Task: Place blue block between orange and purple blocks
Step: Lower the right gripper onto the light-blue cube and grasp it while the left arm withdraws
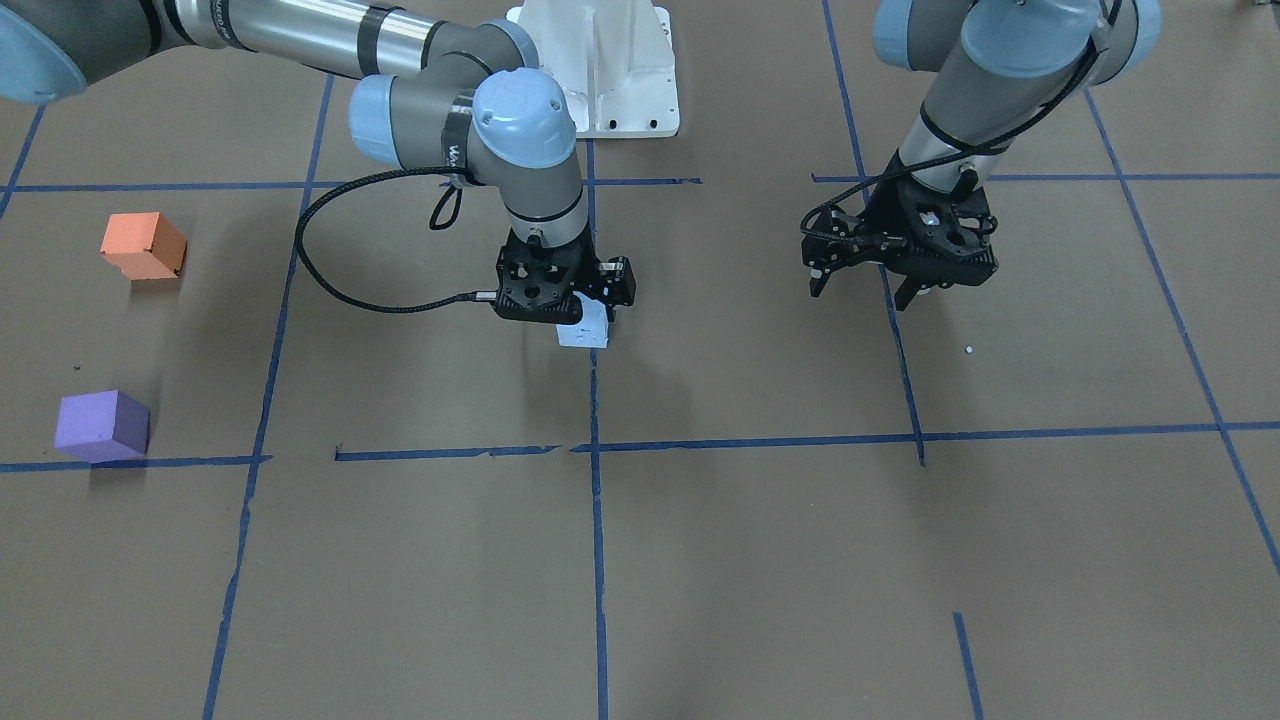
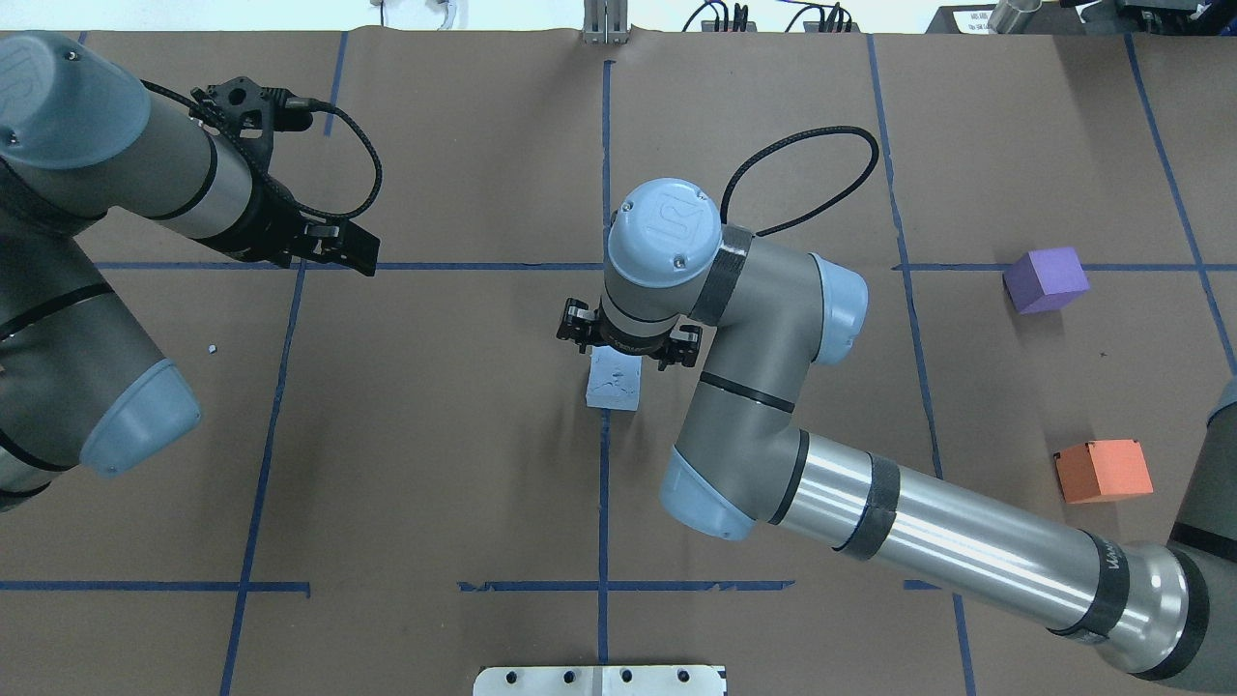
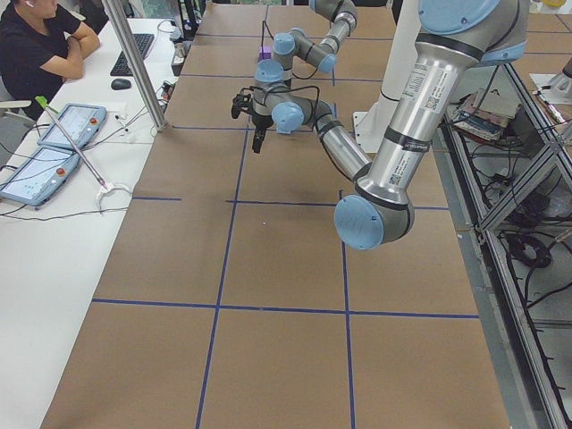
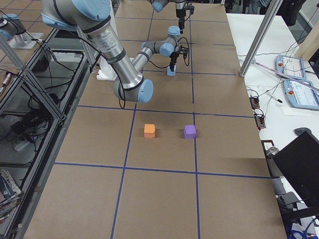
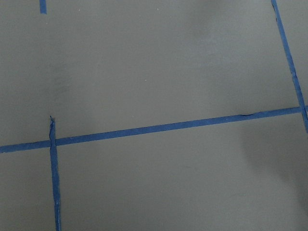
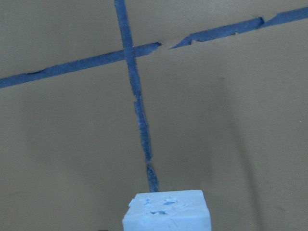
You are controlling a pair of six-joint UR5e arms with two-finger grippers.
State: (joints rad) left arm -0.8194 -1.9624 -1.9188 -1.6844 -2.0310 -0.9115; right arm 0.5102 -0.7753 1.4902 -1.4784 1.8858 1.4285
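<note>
The pale blue block (image 1: 583, 327) is at the table's middle, on a blue tape line; it also shows in the overhead view (image 2: 615, 380). My right gripper (image 1: 580, 305) stands straight down over it, jaws open. The block fills the bottom edge of the right wrist view (image 6: 166, 211). I cannot tell whether it rests on the paper or hangs just above it. The orange block (image 2: 1103, 471) and the purple block (image 2: 1045, 279) lie far to the right, with a gap between them. My left gripper (image 1: 862, 290) hangs open and empty over bare paper.
Brown paper with a grid of blue tape lines (image 2: 603, 503) covers the table. The white robot base (image 1: 610, 70) is at the robot's edge. The right arm's long forearm (image 2: 928, 541) stretches between the blue block and the orange block.
</note>
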